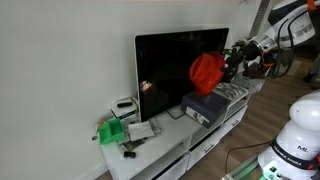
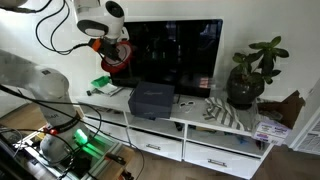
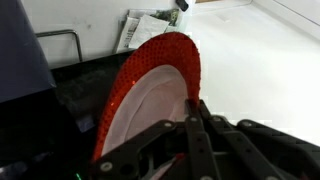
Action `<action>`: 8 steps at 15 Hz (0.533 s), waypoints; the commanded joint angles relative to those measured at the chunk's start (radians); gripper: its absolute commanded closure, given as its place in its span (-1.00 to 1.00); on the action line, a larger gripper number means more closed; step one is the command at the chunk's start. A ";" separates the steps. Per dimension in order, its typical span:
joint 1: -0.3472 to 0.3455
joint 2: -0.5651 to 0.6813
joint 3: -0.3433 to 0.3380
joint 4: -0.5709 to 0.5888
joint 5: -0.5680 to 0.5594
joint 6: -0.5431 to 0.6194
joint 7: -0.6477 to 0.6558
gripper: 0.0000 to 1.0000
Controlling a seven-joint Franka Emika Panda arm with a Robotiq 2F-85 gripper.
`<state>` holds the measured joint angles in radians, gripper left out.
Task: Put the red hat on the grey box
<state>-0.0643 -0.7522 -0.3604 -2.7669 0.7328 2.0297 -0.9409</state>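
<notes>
Hanging clear of the bench (image 2: 205,124), the red hat (image 1: 207,72) is pinched at its brim by the end effector (image 3: 192,118), whose fingers (image 3: 203,140) have come together on the edge of the fabric in the wrist view. In that view the hat fills the middle of the picture directly ahead of the fingertips. It shows a pale inner face ringed by a red woven rim.

The hat stands on edge rather than lying flat. In the wrist view its long axis climbs from the lower left to the upper right, with the curved rim arching at the top. In an exterior view the hat (image 2: 113,60) hangs just under the end effector (image 2: 112,50), in front of the left part of the dark television (image 2: 175,50).

The grey box (image 2: 150,98) lies flat on the bench below the hat and apart from it. In an exterior view the hat appears straight above the grey box (image 1: 205,104), while in the other it sits up and to the left of it. A potted plant (image 2: 248,72) stands further along the bench.
</notes>
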 commanded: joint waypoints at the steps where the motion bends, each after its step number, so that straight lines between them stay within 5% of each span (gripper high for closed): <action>1: -0.041 0.085 -0.096 0.001 -0.023 -0.008 -0.179 0.99; 7: -0.045 0.306 -0.173 0.058 0.031 0.017 -0.517 0.99; 8: -0.088 0.229 -0.123 0.023 0.021 -0.007 -0.434 0.99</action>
<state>-0.1036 -0.5365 -0.5302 -2.7477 0.7307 2.0433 -1.3597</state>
